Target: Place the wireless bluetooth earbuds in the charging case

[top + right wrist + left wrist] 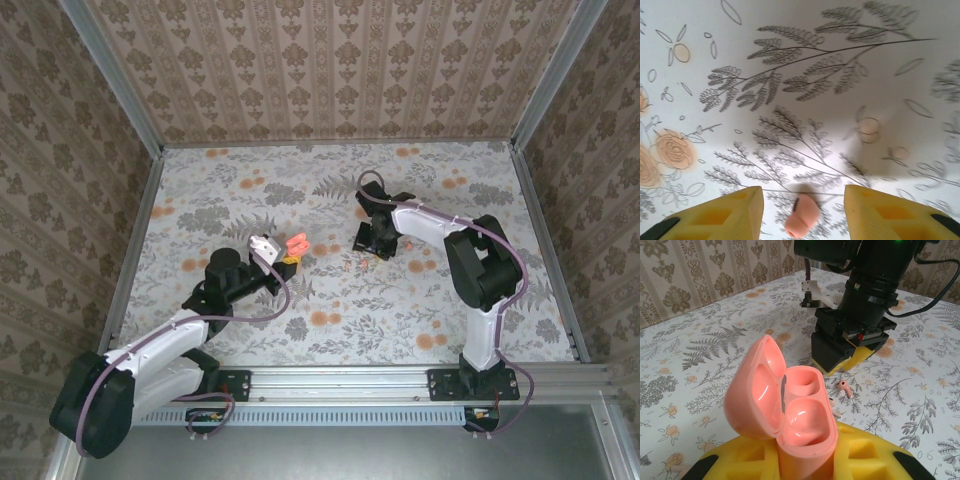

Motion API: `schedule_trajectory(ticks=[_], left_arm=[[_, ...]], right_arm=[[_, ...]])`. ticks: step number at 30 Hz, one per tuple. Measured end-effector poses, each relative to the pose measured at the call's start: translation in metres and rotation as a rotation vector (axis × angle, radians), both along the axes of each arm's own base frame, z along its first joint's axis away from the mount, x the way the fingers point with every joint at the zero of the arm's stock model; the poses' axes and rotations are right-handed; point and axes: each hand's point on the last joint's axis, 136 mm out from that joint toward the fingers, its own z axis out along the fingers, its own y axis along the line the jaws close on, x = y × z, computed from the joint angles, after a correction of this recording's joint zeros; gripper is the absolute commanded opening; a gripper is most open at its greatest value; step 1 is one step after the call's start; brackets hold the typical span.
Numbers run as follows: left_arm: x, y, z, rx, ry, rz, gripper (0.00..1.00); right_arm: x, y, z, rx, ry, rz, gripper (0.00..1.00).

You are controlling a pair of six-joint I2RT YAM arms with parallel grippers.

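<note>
My left gripper [805, 457] is shut on the salmon-pink charging case [805, 415], which stands upright between its yellow pads [867, 455] with the lid [752, 390] swung open to the left and both wells bare. In the top view the case [296, 243] is held near the table's middle. One earbud [844, 388] lies on the cloth just beyond the case, and a second earbud [834, 409] peeks out from behind its rim. My right gripper [802, 207] hovers low over the table, open, with an earbud [801, 217] lying between its yellow fingers [880, 210], touching neither.
The flower-printed tablecloth [430, 190] covers the whole table, with flat orange blotches on it. Wallpapered walls on aluminium posts [535, 200] close in the left, right and back. A metal rail [350, 380] runs along the near edge by the arm bases.
</note>
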Motion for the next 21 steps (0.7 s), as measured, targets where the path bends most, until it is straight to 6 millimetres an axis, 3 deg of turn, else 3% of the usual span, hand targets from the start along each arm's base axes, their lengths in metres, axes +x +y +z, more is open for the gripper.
schedule_trajectory(ticks=[10, 21], left_arm=[[0.0, 0.0, 0.002, -0.003, -0.005, 0.0, 0.2], [-0.001, 0.001, 0.007, -0.011, -0.022, 0.002, 0.2]], right_arm=[[-0.008, 0.009, 0.018, -0.111, -0.002, 0.092, 0.42], [-0.008, 0.013, -0.001, -0.146, 0.05, 0.132, 0.35]])
